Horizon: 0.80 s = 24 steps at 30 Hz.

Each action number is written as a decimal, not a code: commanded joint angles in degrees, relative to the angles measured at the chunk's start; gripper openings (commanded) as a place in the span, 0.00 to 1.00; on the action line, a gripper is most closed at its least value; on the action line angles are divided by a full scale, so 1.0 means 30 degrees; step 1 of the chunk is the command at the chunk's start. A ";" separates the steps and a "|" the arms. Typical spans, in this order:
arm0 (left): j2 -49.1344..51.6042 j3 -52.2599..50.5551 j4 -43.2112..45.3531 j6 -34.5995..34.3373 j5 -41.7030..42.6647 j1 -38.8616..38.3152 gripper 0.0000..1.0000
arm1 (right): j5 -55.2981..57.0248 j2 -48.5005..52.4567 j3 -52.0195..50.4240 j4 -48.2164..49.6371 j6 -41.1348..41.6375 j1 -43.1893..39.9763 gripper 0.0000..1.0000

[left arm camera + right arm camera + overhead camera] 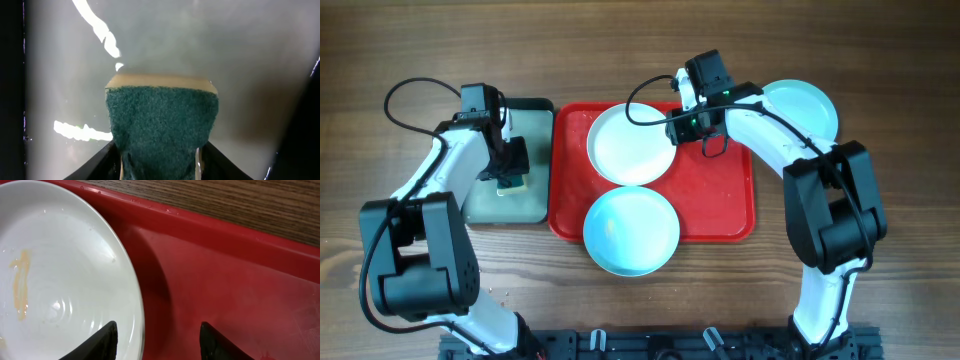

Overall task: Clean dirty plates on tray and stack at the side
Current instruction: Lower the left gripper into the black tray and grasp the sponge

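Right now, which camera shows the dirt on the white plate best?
The right wrist view: the white plate fills its left side close up, with an orange smear plain on it. Overhead shows the plate on the red tray, too small for the smear. The left wrist view shows only a sponge, no plate.

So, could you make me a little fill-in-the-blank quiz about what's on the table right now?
1. The plate with the orange smear on it is ___ in colour.
2. The green sponge sits between the fingers of the ___ arm.
3. Of the three plates, ___ lie on the red tray.

Missing words: white; left; two.
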 commanded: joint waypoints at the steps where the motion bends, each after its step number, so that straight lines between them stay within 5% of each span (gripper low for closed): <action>1: -0.0452 0.0503 0.0007 -0.0051 0.1392 0.0350 0.50 | -0.0299 -0.0605 0.0146 -0.0007 0.0029 -0.0007 0.53; 24: -0.0481 0.0153 -0.0277 -0.0044 0.3169 0.1647 0.27 | -0.0299 -0.0605 0.0146 0.0044 0.0000 -0.0007 0.53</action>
